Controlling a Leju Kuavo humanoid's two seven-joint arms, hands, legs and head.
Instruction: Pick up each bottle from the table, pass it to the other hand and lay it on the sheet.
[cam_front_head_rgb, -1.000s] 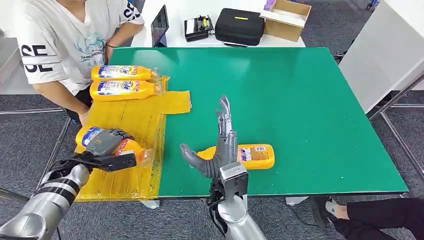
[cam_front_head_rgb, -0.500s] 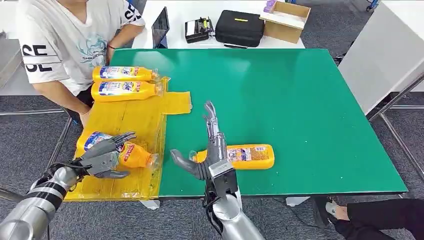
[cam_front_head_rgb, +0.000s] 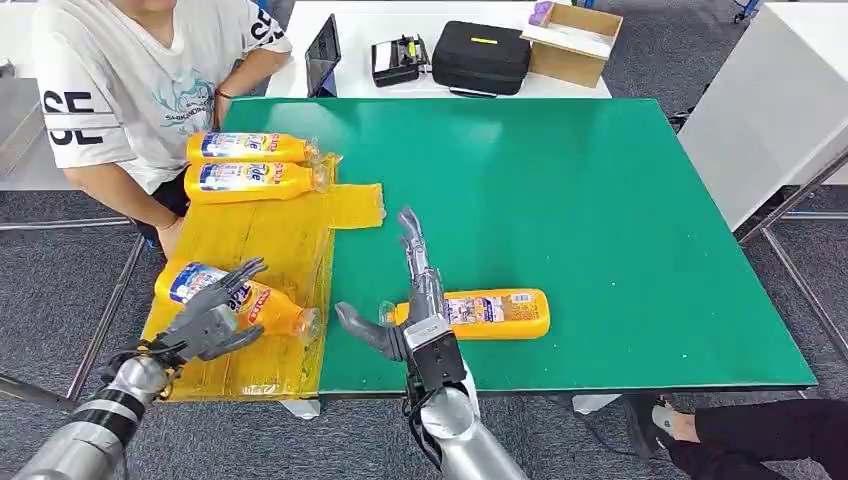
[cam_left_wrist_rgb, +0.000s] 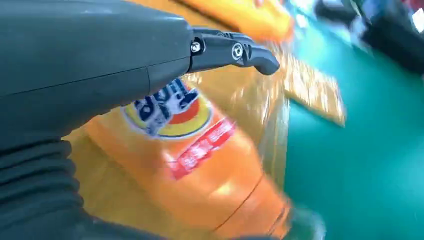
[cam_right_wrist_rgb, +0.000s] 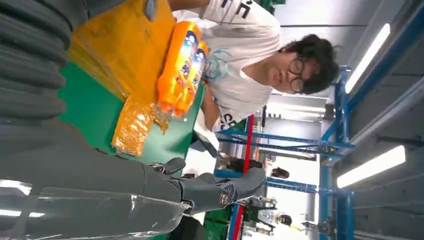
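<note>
Left robot hand (cam_front_head_rgb: 213, 318) spread over orange bottle (cam_front_head_rgb: 240, 299) on yellow sheet (cam_front_head_rgb: 262, 248); right robot hand (cam_front_head_rgb: 405, 300) spread beside tabletop (cam_front_head_rgb: 620, 220) bottle (cam_front_head_rgb: 490, 313). Labels read "Tide".

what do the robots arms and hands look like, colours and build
Both arms are silver metal with ringed joint segments; the left arm has dark bands near the wrist, the right arm a boxy silver wrist block. The left hand and right hand are dark grey, with slim jointed fingers and a thick grey thumb. Wrist views show a ribbed grey cover.
</note>
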